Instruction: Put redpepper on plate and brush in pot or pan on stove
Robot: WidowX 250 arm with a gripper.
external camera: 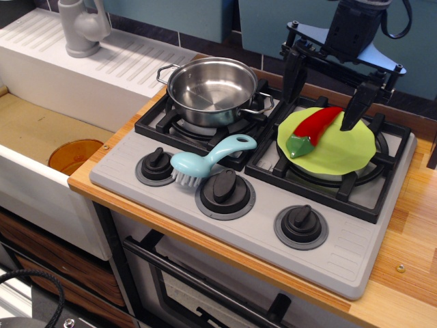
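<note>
The red pepper (314, 129) lies on the lime-green plate (341, 154), which rests on the right burner of the grey stove (259, 225). My gripper (325, 92) hovers above the plate's far edge, open and empty, one finger on each side of the pepper's tip. The light blue brush (205, 162) lies on the stove front between the left and middle knobs, bristles down. The steel pot (212, 89) stands empty on the left burner.
A sink (41, 130) with an orange-brown disc (74, 156) lies left of the stove. A grey faucet (80, 26) stands at the back left. Wooden countertop (410, 253) runs along the right. Three black knobs line the stove front.
</note>
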